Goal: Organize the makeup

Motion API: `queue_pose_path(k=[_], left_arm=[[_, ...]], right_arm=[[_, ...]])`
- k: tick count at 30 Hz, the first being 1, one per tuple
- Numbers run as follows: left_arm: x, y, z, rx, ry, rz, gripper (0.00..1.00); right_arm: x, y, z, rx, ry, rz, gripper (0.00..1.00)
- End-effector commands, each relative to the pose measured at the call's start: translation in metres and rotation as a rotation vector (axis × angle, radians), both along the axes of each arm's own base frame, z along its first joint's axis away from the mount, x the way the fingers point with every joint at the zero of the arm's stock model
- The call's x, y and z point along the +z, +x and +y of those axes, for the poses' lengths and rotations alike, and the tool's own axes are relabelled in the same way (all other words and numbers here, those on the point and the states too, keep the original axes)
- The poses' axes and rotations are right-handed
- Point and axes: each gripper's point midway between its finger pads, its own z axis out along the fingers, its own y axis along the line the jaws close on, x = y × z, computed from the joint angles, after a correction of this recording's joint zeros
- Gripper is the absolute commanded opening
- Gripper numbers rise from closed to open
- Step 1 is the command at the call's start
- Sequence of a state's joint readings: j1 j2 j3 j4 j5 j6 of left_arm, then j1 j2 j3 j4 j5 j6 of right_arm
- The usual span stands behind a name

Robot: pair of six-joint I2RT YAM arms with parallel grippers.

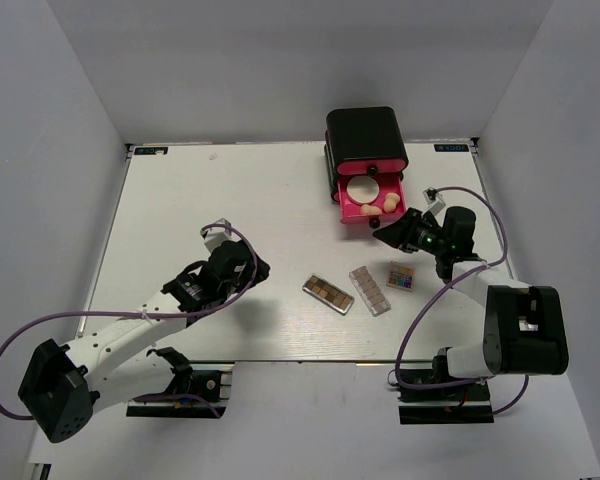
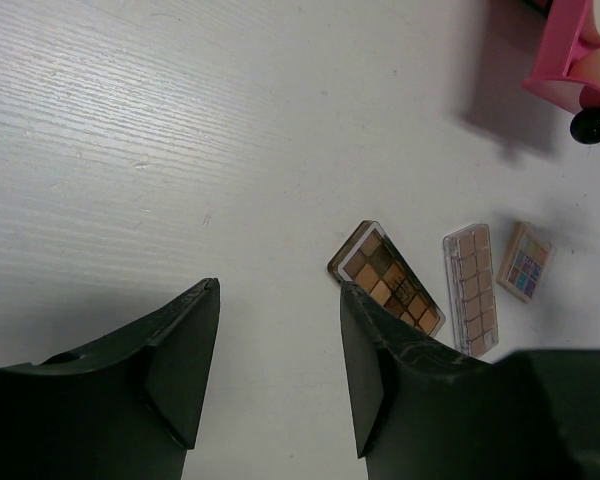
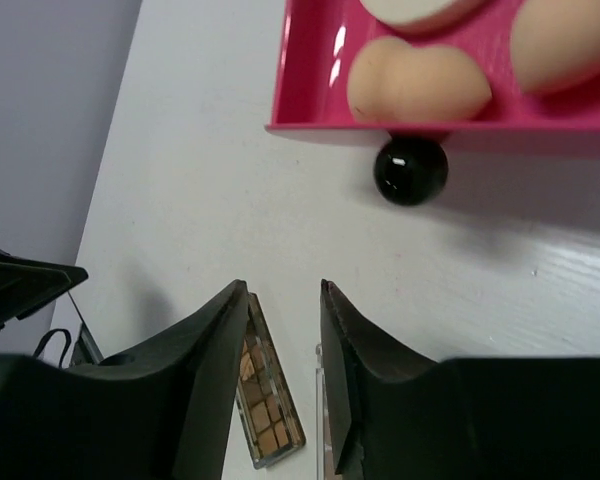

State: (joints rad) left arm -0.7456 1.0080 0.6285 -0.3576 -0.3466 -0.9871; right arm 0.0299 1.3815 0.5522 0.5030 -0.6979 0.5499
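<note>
The brown rectangular palette, the clear pinkish palette and the small square multicolour palette lie side by side on the table. The round cream puff and two beige egg sponges lie in the open pink drawer. The lavender stick is out of view. My left gripper is open and empty, left of the brown palette. My right gripper is open and empty, just in front of the drawer and its black knob.
The black box with the pink drawers stands at the table's far edge, right of centre. Grey walls close in the table on three sides. The right arm's cable loops beside the drawer.
</note>
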Motion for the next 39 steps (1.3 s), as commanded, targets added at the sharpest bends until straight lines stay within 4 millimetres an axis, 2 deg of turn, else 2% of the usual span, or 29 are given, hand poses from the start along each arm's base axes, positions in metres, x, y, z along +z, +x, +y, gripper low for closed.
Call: queue_pose_path(k=[1, 6, 8, 9, 16, 23, 28, 33, 39], left_arm=[[0.016, 0.004, -0.008, -0.020, -0.029, -0.034, 0.62], [0.018, 0.005, -0.010, -0.025, -0.032, -0.036, 0.62], [0.019, 0.005, -0.010, -0.025, -0.035, -0.036, 0.62], [0.019, 0.005, -0.010, -0.023, -0.032, -0.037, 0.61], [0.018, 0.004, -0.008, -0.019, -0.033, -0.037, 0.61], [0.017, 0.007, -0.011, -0.026, -0.026, -0.032, 0.62], [0.017, 0.008, -0.013, -0.030, -0.023, -0.032, 0.61], [0.016, 0.009, -0.014, -0.032, -0.019, -0.031, 0.62], [0.015, 0.010, -0.016, -0.040, -0.017, -0.027, 0.61]], right_arm=[[-0.017, -0.003, -0.006, -0.021, -0.027, 0.042, 0.42], [-0.033, 0.017, -0.010, -0.061, -0.029, 0.073, 0.52], [-0.032, 0.028, -0.010, -0.070, -0.033, 0.063, 0.53], [-0.039, 0.030, -0.011, -0.071, -0.035, 0.081, 0.54], [-0.034, 0.059, -0.010, -0.081, -0.026, 0.021, 0.55], [-0.033, 0.070, -0.007, -0.095, 0.019, 0.008, 0.54], [-0.032, 0.077, -0.005, -0.097, 0.042, -0.008, 0.45], [-0.018, 0.083, -0.001, -0.073, 0.059, -0.058, 0.32], [0.004, 0.096, 0.000, -0.076, 0.083, -0.098, 0.28]])
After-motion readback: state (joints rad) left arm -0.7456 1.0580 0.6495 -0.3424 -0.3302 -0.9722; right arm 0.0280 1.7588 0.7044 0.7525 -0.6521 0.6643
